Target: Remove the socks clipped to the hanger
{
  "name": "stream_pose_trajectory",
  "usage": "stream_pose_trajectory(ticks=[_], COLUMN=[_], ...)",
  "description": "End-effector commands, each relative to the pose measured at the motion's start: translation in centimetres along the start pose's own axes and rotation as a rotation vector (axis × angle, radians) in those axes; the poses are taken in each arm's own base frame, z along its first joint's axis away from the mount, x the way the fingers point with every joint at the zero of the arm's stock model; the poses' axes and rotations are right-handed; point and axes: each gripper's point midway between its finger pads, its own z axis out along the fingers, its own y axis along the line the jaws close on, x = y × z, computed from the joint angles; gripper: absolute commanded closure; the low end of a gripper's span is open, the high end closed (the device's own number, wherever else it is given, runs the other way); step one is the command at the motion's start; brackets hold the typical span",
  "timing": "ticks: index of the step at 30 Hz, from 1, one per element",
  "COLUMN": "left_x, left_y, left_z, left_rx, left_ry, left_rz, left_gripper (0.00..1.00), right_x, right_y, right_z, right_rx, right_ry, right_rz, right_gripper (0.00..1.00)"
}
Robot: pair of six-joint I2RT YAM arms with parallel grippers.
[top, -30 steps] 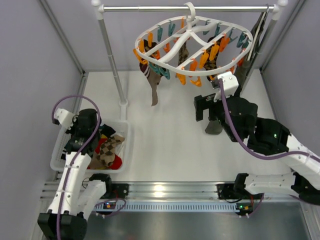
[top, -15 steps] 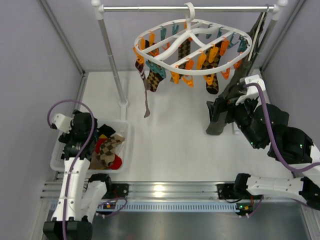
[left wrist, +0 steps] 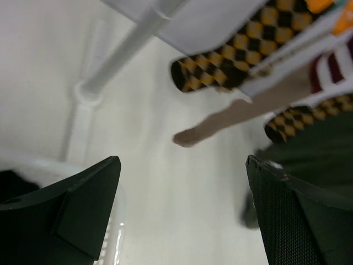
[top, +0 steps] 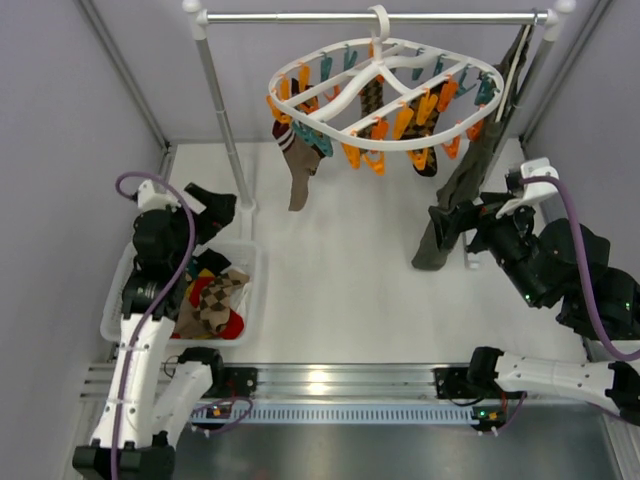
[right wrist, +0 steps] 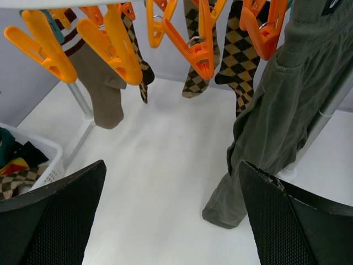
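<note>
A white worktop (top: 340, 290) is enclosed by pale grey walls. From the metal rail (top: 300, 17) above its far edge, the large white oval plastic hanger (top: 384, 60) is hung, and small brown and argyle-checked socks (top: 298, 178) are clipped beneath it. A long olive-green garment (top: 460, 200) is draped at the far right corner. A white mesh basket (top: 112, 325) is set at the left edge. The left gripper (left wrist: 182, 210) and the right gripper (right wrist: 171, 221) are both seen spread wide, with nothing grasped.

No writing, label, brand mark, number or sign can be read in any view, whether on the hanger (top: 410, 42) or on the socks (top: 298, 182).
</note>
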Motion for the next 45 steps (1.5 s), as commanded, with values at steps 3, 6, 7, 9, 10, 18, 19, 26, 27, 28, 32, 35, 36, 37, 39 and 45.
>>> stream_pose_trajectory(ticks=[3, 6, 7, 9, 10, 18, 19, 26, 27, 28, 32, 35, 36, 37, 39, 45], left_x=[3.9, 5.8, 5.4, 6.2, 7.2, 10.6, 11.2, 10.0, 10.1, 10.0, 10.1, 11.2, 11.4, 13.0, 13.3, 16.3], left_y=[-9.2, -10.7, -11.6, -11.4, -11.4, -11.1, -10.7, -10.7, -10.6, -10.5, -11.1, -11.5, -11.8, -13.0, -13.6, -17.1], left_z=[4.0, 5.5, 5.7, 7.0, 7.6, 11.1, 11.9, 13.7, 13.6, 13.5, 11.6, 9.9, 9.2, 7.9, 6.7, 2.2], left_rx=[0.474, 0.587, 0.639, 0.660, 0.702, 0.716, 0.684, 0.533, 0.520, 0.482, 0.426, 0.367, 0.355, 0.381, 0.361, 0.393], left_ry=[0.184, 0.124, 0.063, 0.044, 0.037, -0.017, -0.012, -0.130, -0.137, -0.158, -0.215, -0.245, -0.258, -0.236, -0.233, -0.219], left_rz=[0.245, 0.355, 0.379, 0.399, 0.404, 0.415, 0.419, 0.439, 0.442, 0.439, 0.432, 0.451, 0.450, 0.462, 0.451, 0.482], left_gripper=[0.01, 0.01, 0.01, 0.01, 0.01, 0.02, 0.03, 0.71, 0.76, 0.80, 1.00, 1.00, 1.00, 1.00, 1.00, 1.00], right_x=[-1.1, -1.0, -1.0, -1.2, -1.6, -2.3, -2.3, -1.9, -1.9, -2.1, -3.8, -5.1, -6.2, -6.3, -6.5, -8.1], right_y=[0.6, 1.5, 2.4, 3.5, 4.9, 9.7, 10.3, 12.1, 12.3, 12.3, 12.4, 12.4, 12.2, 12.1, 12.8, 14.8], right_z=[-0.4, -0.6, -0.8, -1.3, -2.0, -3.3, -3.4, -2.8, -2.6, -2.6, -2.7, -2.6, -2.8, -2.5, -1.9, 0.0], right_rx=[-0.052, -0.112, -0.167, -0.249, -0.340, -0.601, -0.630, -0.684, -0.682, -0.684, -0.681, -0.670, -0.663, -0.646, -0.642, -0.631], right_ry=[-0.033, -0.035, -0.035, -0.048, -0.062, -0.087, -0.088, -0.093, -0.097, -0.104, -0.159, -0.184, -0.197, -0.185, -0.154, -0.102], right_rz=[0.047, 0.033, 0.030, 0.028, 0.038, 0.020, 0.011, 0.006, 0.008, 0.011, 0.084, 0.141, 0.160, 0.164, 0.159, 0.139], right_gripper=[0.01, 0.00, 0.01, 0.01, 0.01, 0.01, 0.01, 0.01, 0.01, 0.00, 0.00, 0.01, 0.00, 0.01, 0.01, 0.01])
